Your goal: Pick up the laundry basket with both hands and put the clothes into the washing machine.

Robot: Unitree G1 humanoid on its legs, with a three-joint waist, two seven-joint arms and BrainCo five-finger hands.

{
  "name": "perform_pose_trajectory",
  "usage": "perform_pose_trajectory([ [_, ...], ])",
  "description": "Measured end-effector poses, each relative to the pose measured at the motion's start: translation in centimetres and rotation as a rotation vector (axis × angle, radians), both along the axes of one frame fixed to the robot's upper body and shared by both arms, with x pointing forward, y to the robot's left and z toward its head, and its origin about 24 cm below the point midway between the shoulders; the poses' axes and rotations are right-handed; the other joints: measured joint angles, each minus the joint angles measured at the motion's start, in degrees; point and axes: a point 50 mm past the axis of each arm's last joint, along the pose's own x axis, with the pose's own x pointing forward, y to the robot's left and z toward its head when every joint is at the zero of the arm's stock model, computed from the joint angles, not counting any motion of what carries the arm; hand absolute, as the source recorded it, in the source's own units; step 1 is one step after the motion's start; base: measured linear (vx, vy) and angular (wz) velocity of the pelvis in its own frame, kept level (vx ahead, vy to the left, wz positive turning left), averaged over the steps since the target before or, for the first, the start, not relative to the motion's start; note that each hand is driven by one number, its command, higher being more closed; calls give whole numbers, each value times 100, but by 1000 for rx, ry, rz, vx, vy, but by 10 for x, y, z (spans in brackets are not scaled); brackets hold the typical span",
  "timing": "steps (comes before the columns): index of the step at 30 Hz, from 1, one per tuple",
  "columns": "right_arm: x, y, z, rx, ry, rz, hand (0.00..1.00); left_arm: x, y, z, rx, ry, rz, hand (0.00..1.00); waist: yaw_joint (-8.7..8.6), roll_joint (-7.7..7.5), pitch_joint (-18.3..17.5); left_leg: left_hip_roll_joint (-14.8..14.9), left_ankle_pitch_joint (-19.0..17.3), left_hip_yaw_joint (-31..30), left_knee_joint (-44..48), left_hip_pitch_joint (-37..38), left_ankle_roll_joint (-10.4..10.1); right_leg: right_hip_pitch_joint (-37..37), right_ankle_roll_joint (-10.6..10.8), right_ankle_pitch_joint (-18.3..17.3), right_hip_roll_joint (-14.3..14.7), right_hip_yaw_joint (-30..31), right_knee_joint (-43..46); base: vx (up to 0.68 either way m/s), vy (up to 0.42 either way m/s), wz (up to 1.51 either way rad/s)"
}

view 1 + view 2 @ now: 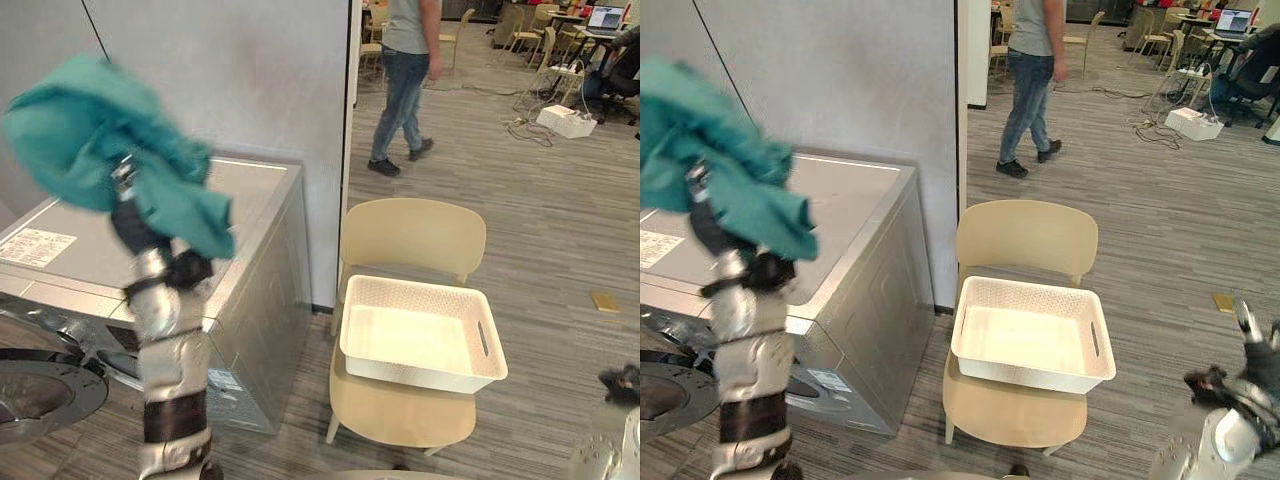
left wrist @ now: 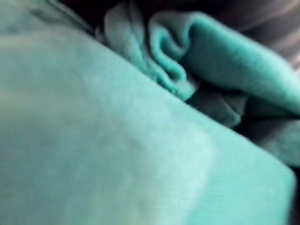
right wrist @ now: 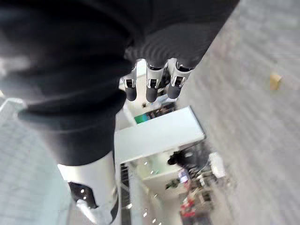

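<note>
Left robot hand (image 1: 130, 222) is raised above the washer (image 1: 255, 190). Its fingers are buried in the teal cloth (image 1: 90, 120), so I cannot tell how they grip. The cloth sits bunched over the hand, one fold hanging toward the washer's top. The open door (image 1: 40, 392) lies low on the front, below the hand and to its left, so the coming move looks like a descent to in front of the washer. Right robot hand (image 1: 1250, 375), fingers loosely spread, hangs low beside the empty basket (image 1: 418, 288) on the chair (image 1: 410, 235).
</note>
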Motion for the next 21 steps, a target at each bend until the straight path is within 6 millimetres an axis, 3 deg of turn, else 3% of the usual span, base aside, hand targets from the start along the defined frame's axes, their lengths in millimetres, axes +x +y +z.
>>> perform_pose_trajectory([
  [3, -41, 7, -36, 134, 112, -88, 0, -44, 24, -43, -32, 176, 198, 100, 24, 16, -8, 39, -19, 6, 7, 29, -15, 60, -15, -18, 18, -55, 6, 5, -11, 4],
  [5, -66, 12, -62, 251, 170, -122, 0, -68, 29, -70, -29, 331, 306, 100, 57, -2, -7, 69, -54, 32, 30, 81, -23, 173, -13, -87, 23, -104, 54, -14, -11, 9],
  [6, -72, 13, -69, 281, 184, -132, 0, -75, 30, -78, -24, 378, 332, 100, 77, -3, -7, 82, -93, 45, 42, 123, -29, 206, -4, -144, 21, -114, 101, -34, -8, 9],
  [7, -85, 18, -85, 351, 218, -159, 0, -83, 31, -96, -20, 481, 367, 100, 137, 56, -23, 111, -159, 49, 74, 173, -20, 245, -10, -227, 21, -148, 179, -25, -17, 9],
  [8, -96, 22, -100, 417, 254, -178, 0, -90, 33, -114, -24, 577, 388, 100, 169, 19, -51, 166, -195, 46, 110, 194, -38, 271, -20, -317, 25, -181, 261, -17, -24, 10],
  [9, -100, 26, -108, 455, 268, -178, 0, -94, 34, -123, -36, 622, 394, 100, 175, 32, -66, 168, -209, 41, 127, 209, -39, 288, -30, -346, 31, -197, 303, -22, -24, 11],
  [11, -114, 43, -141, 597, 357, -166, 0, -110, 35, -165, -125, 801, 409, 100, 191, 33, -79, 200, -241, 17, 137, 222, -74, 307, -42, -412, 52, -236, 345, -34, -20, 7],
  [12, -118, 49, -150, 637, 383, -160, 0, -115, 34, -176, -149, 850, 406, 100, 195, 47, -78, 207, -242, 18, 137, 219, -75, 305, -36, -419, 57, -239, 348, 0, 0, 0],
  [14, -135, 80, -184, 829, 511, -130, 0, -134, 21, -222, -253, 1060, 345, 100, 311, 71, -77, 233, -242, 41, 128, 221, -76, 303, -56, -414, 81, -248, 347, 0, 0, 0],
  [15, -141, 88, -191, 878, 550, -120, 0, -140, 16, -234, -285, 1117, 322, 100, 334, 74, -80, 241, -245, 45, 125, 221, -80, 302, -61, -417, 90, -248, 346, 0, 0, 0],
  [17, -149, 113, -209, 1007, 668, -65, 0, -172, -6, -276, -421, 1341, 255, 100, 335, 90, -90, 254, -238, 54, 95, 222, -70, 311, -76, -426, 112, -264, 297, 0, 0, 0],
  [21, -149, 129, -219, 1079, 755, -33, 0, -218, -43, -313, -632, 1610, 174, 100, 330, 90, -102, 250, -214, 124, 16, 249, -76, 277, -71, -422, 141, -210, 231, 56, 3, -8],
])
